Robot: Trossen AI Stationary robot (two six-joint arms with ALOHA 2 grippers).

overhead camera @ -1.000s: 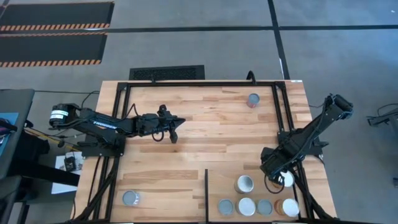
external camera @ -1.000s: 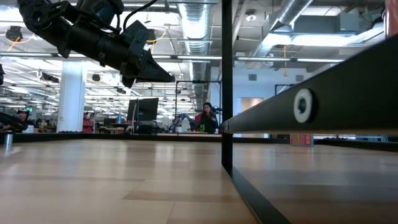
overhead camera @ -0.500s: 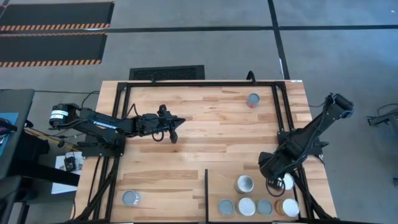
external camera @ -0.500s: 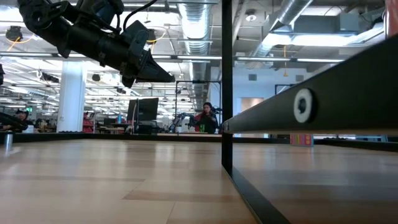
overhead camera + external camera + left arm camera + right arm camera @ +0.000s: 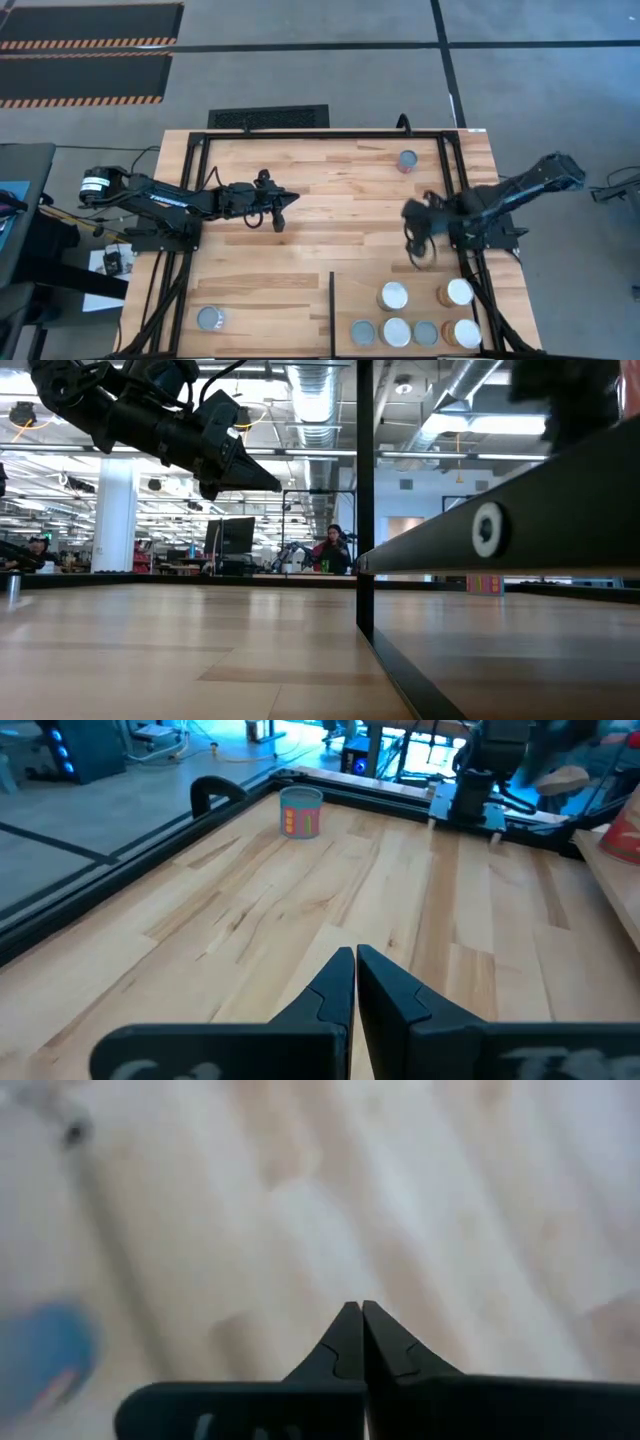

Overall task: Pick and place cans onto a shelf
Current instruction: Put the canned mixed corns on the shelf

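Six cans stand on their bases on the shelf [image 5: 350,290] at the table's near right. Among them are a white-topped one [image 5: 459,292] and a silver-topped one [image 5: 393,295]. Another can [image 5: 407,160] stands at the far right and also shows in the left wrist view [image 5: 300,812]. One more can [image 5: 209,318] stands at the near left. My right gripper [image 5: 417,250] is shut and empty [image 5: 355,1315], above the table just beyond the shelf. My left gripper [image 5: 283,206] is shut and empty [image 5: 355,960], raised over the table's left middle [image 5: 268,483].
A thin black divider bar [image 5: 331,310] edges the shelf on its left. A black metal frame [image 5: 445,170] runs around the table. Bare wood lies between the two arms. People sit in the room beyond the table [image 5: 330,550].
My right gripper has risen from the white-topped can at the shelf's right and swung toward the table's far edge and left. The can stays standing on the shelf, now uncovered.
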